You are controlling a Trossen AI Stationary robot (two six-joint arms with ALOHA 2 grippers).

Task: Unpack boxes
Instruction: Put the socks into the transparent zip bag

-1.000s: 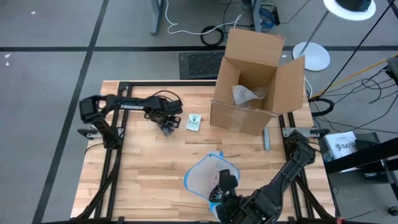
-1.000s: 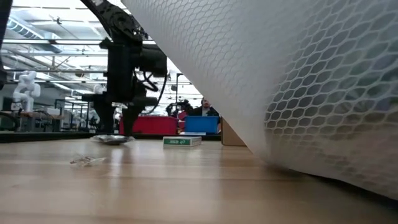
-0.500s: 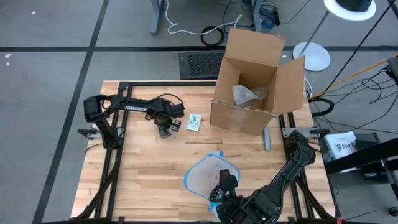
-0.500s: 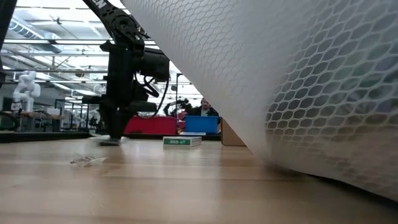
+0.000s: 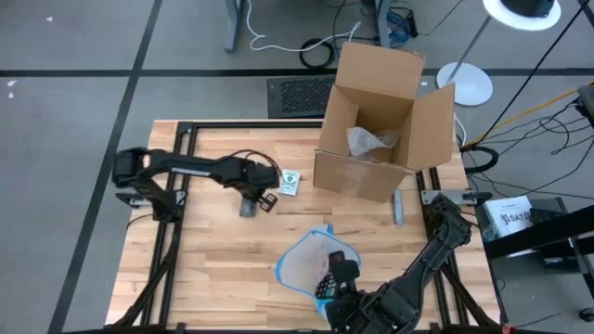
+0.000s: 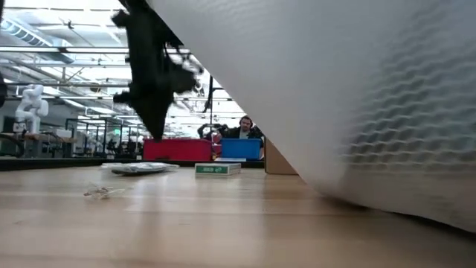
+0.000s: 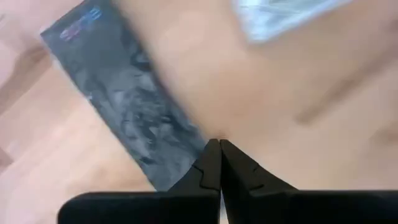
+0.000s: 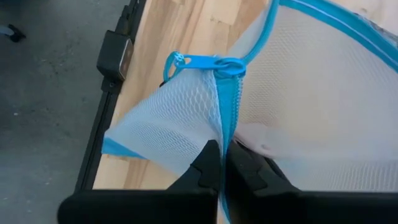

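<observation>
Currently your carton (image 5: 382, 121) sits open at the table's (image 5: 213, 269) far right edge, crumpled wrapping inside. Your left gripper (image 5: 261, 198) has its fingers pressed together, empty, above a dark flat packet (image 7: 124, 118) near a small green-and-white card (image 5: 290, 182). Your right gripper (image 8: 221, 163) pinches the mesh pouch (image 8: 311, 106) by its blue zipper edge at the near side.
</observation>
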